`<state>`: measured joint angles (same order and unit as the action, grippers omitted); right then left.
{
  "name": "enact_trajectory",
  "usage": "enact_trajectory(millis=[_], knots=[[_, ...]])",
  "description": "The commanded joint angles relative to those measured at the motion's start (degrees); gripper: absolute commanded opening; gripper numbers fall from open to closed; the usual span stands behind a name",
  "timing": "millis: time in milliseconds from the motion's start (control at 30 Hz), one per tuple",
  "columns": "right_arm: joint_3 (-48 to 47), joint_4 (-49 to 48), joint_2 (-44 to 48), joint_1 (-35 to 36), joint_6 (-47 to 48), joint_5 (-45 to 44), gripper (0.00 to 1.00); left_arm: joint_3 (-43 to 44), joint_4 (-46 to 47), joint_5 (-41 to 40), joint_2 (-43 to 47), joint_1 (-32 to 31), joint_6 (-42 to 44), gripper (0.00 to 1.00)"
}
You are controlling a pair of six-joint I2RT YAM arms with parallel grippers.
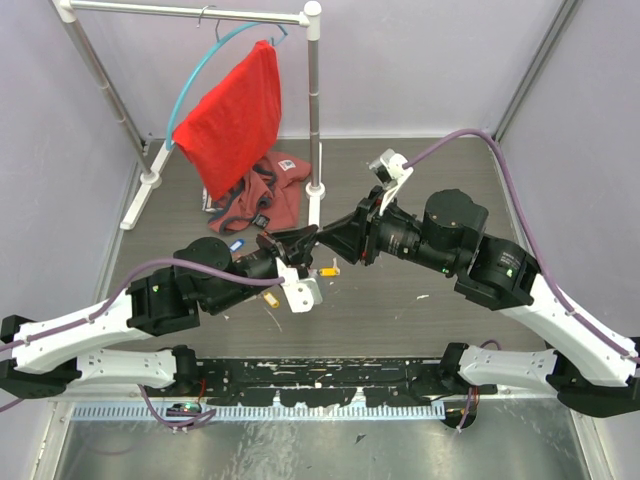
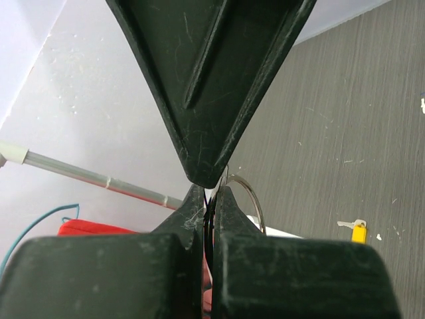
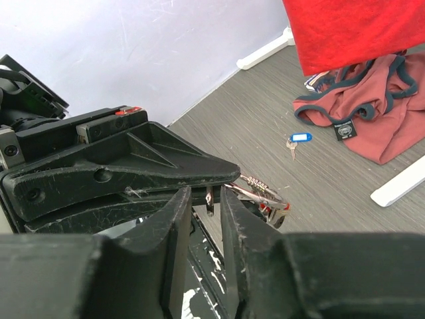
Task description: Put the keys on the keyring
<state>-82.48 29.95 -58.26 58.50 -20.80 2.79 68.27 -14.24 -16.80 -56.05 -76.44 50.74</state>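
My left gripper (image 1: 303,240) is shut on the keyring (image 2: 255,198), a thin silver wire loop that arcs out to the right of its closed fingertips (image 2: 199,206). From the right wrist, the keyring (image 3: 264,194) carries a silver key with a red head. My right gripper (image 1: 322,238) meets the left one tip to tip. Its jaws stand a little apart around a small metal piece (image 3: 210,201) that touches neither pad. A yellow key (image 1: 328,268) lies on the table below the grippers, also seen as the yellow key (image 2: 356,230). A blue key (image 3: 297,140) lies near the garment.
A red cloth (image 1: 235,115) hangs from a teal hanger (image 1: 200,75) on a white rack (image 1: 314,110) at the back. A dark red garment (image 3: 372,116) lies heaped on the table beneath it. Another yellowish key (image 1: 270,298) lies by the left wrist.
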Motion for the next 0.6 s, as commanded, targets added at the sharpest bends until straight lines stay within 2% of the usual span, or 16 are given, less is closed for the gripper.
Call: enact_trajectory(millis=[0,100,200,333,567], knots=[[-0.2,-3.4,0.1,0.1,-0.4,0.8,0.27,2.4,1.4,1.6,0.5,-0.1,-0.5,0.0],[-0.2,-3.4,0.4,0.1,-0.5,1.2,0.23,2.3,1.7,1.6,0.8,-0.1,-0.7,0.0],[-0.5,-3.3,0.3,0.1,-0.4,2.5,0.3,2.1,1.7,1.3,1.0,-0.1,-0.7,0.0],[-0.6,-2.9,0.1,0.0,-0.3,3.3,0.33,2.0,1.7,0.9,1.1,-0.1,-0.7,0.0],[-0.4,-2.7,0.0,0.1,-0.3,3.3,0.11,2.0,1.8,1.4,1.5,-0.1,-0.7,0.0]])
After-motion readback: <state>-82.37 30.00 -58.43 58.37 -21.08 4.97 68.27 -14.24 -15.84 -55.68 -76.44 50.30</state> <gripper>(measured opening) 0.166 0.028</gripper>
